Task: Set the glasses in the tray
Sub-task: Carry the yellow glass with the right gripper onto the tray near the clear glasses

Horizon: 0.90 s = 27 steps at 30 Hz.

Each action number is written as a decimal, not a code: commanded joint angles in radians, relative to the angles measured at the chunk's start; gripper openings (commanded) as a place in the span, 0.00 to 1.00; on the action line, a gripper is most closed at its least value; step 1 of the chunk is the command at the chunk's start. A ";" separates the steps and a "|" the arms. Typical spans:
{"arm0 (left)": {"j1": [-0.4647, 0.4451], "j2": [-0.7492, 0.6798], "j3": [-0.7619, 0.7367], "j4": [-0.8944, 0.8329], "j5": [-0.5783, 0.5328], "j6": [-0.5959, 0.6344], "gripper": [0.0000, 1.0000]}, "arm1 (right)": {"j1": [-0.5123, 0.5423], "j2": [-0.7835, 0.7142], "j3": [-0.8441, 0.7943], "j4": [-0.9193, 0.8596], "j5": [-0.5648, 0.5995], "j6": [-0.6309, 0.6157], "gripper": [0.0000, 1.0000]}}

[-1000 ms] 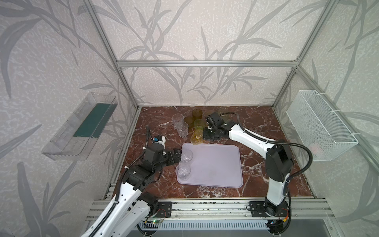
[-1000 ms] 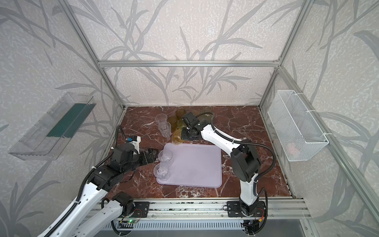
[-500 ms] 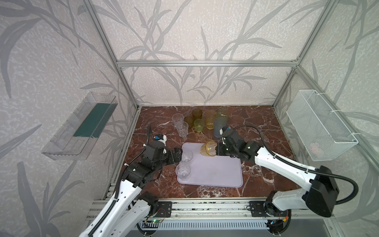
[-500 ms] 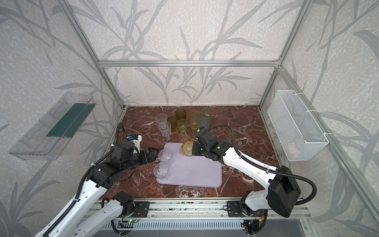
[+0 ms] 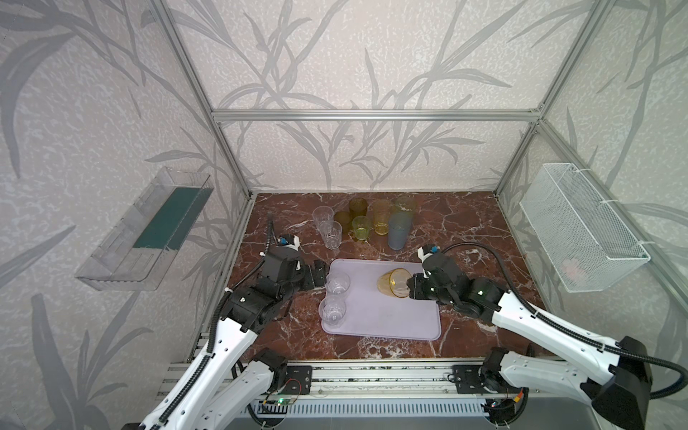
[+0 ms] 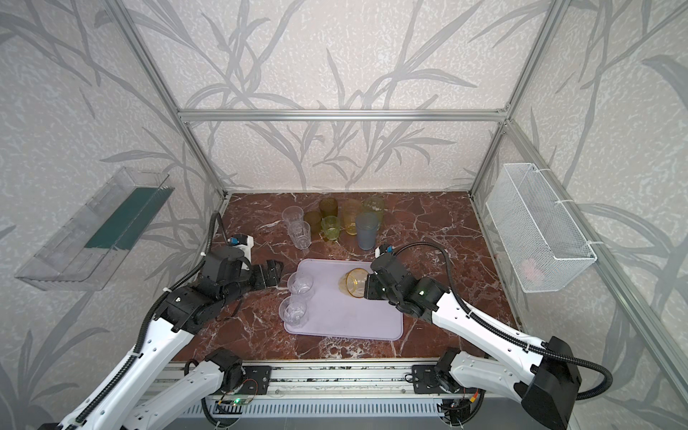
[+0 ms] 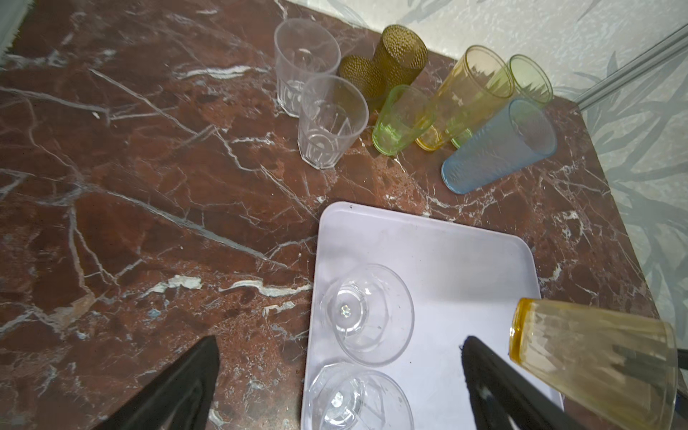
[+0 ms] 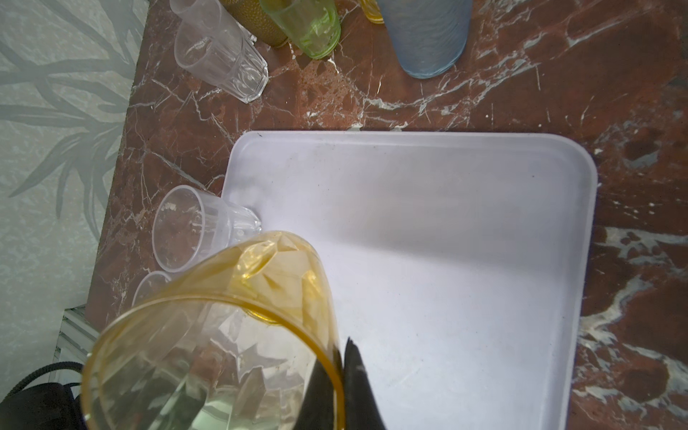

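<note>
The pale lavender tray (image 5: 387,320) (image 6: 350,324) lies in the middle of the marble floor. Two clear glasses (image 5: 337,284) (image 5: 332,312) stand at its left edge. My right gripper (image 5: 411,286) (image 8: 340,357) is shut on the rim of a short amber glass (image 5: 394,283) (image 8: 223,335), one finger inside and one outside. It hangs tilted on its side over the tray's far part. My left gripper (image 5: 316,275) (image 7: 340,340) is open beside the tray's left edge, near the clear pair. Several more glasses (image 5: 372,223) (image 7: 409,104) stand grouped behind the tray.
The back group holds two clear tumblers (image 5: 332,233), olive-brown ones (image 5: 358,208), a green one (image 5: 361,227) and taller amber, green and blue-grey (image 5: 400,231) ones. A clear bin (image 5: 145,234) hangs on the left wall, a wire basket (image 5: 580,231) on the right.
My right arm has swung from the back group toward the front, carrying the amber glass out over the tray. The left arm has barely moved and stays open.
</note>
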 commanded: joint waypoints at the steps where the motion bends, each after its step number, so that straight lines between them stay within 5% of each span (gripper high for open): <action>1: 0.005 -0.017 0.002 0.000 -0.041 0.014 0.99 | 0.031 -0.052 -0.005 -0.042 0.045 0.019 0.00; 13: 0.005 0.003 0.037 -0.011 -0.032 -0.020 0.99 | 0.096 -0.090 -0.045 -0.093 0.109 0.079 0.00; 27: 0.005 -0.033 0.016 -0.028 0.043 -0.126 0.99 | 0.242 0.038 -0.010 -0.044 0.165 0.104 0.00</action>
